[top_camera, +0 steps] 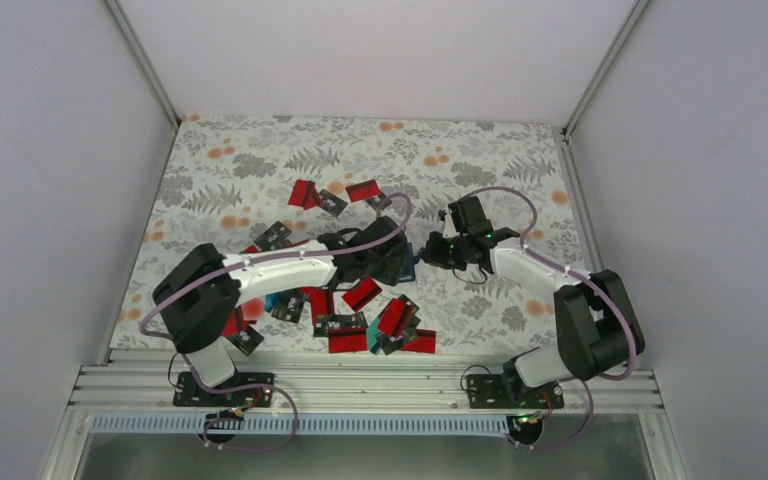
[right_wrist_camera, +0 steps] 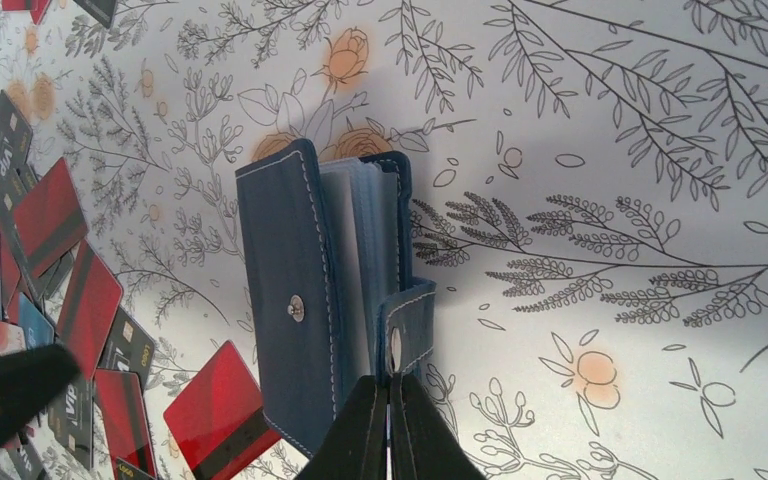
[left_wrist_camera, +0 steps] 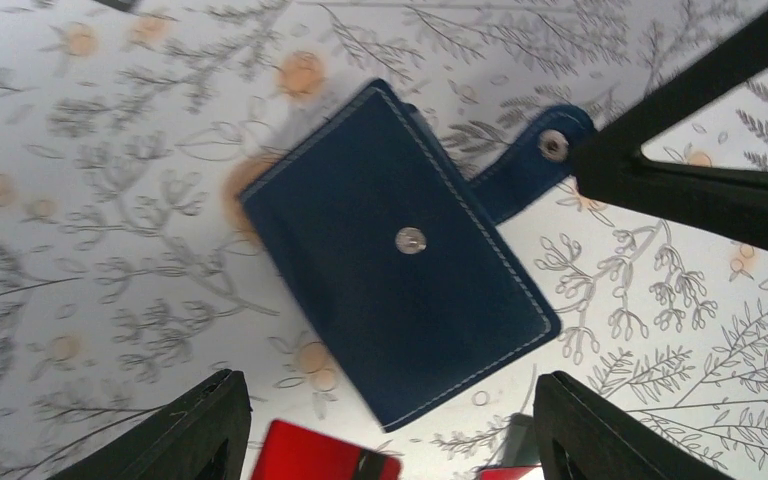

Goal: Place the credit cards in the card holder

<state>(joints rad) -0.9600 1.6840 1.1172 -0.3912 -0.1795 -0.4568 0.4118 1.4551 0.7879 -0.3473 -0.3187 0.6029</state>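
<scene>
While my right tool (right_wrist_camera: 388, 392) pinches the card holder (left_wrist_camera: 390, 250) by its snap tab (left_wrist_camera: 535, 160), my left tool (left_wrist_camera: 390, 405) gapes over it without touching. Credit cards (right_wrist_camera: 90, 300) crowd the near side, and the table (right_wrist_camera: 640, 130) is bare to the right.

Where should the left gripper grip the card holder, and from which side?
Probably the front cover's free edge, from above on the snap tab side. The card holder lies flat, that cover gapes off the pockets, and the shut right gripper pinches that tab. The open left gripper hovers above.

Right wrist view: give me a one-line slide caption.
Right gripper pinching the snap tab of the unsnapped navy card holder, red credit cards scattered beside it.
</scene>
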